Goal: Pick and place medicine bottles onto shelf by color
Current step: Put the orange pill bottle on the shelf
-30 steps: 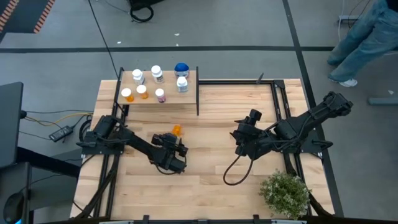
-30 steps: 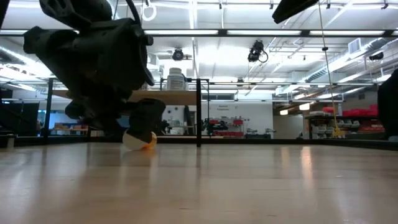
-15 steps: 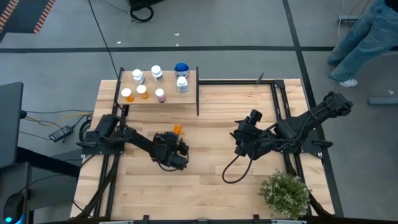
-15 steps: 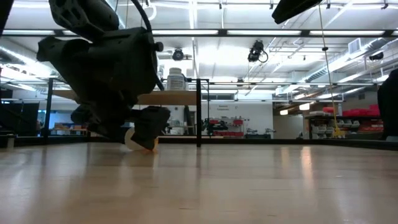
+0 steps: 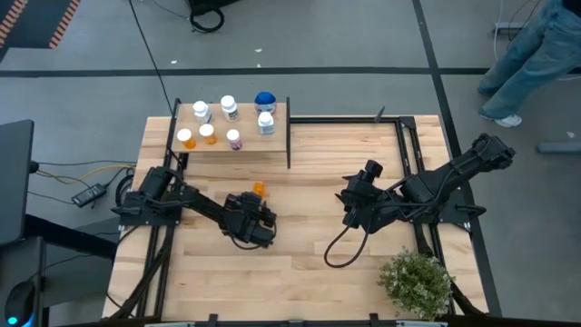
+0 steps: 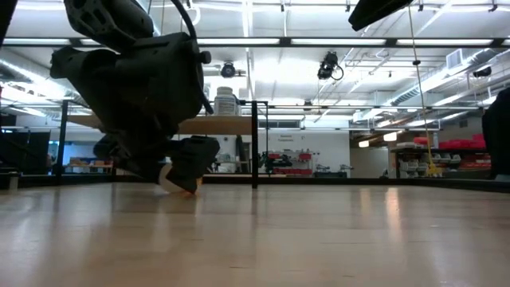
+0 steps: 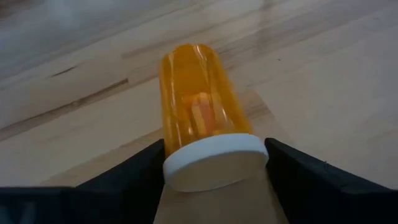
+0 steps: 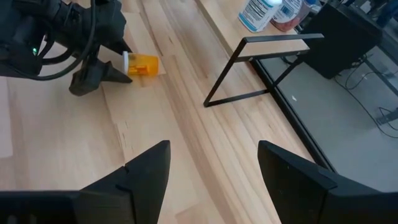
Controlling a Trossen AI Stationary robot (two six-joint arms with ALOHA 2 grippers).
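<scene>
An orange medicine bottle (image 7: 202, 106) with a white cap lies on its side on the plank table (image 5: 309, 163), in front of the shelf (image 5: 272, 143). My left gripper (image 7: 214, 162) is low over the table at the bottle's cap end, also seen in the high view (image 5: 257, 202), and is closing on it. Several more bottles stand upright on the shelf: orange ones (image 5: 208, 133) at its near left, white ones (image 5: 229, 107) behind, and a blue-topped one (image 5: 264, 100) at the far right. My right gripper (image 8: 211, 168) hangs open above the table's right half with nothing between its fingers. My left gripper has the orange bottle's white cap (image 7: 211, 163) between its two fingers, one fingertip (image 7: 146, 165) at each side of the cap's rim. The fingers slant down from the near side and lie along the bottle. The bottle lies on its side on the table.
The shelf's black frame post (image 5: 289, 145) stands just right of the bottle. A black rail frame (image 5: 399, 118) edges the table's far right. A green potted plant (image 5: 416, 282) sits at the near right corner, with a black cable loop (image 5: 340, 250) beside it. A person (image 5: 536, 54) stands beyond the far right.
My left gripper has edged slightly toward the orange bottle, and in the low view its fingers now cover most of the bottle, which showed more before. The bottle lies where it was.
</scene>
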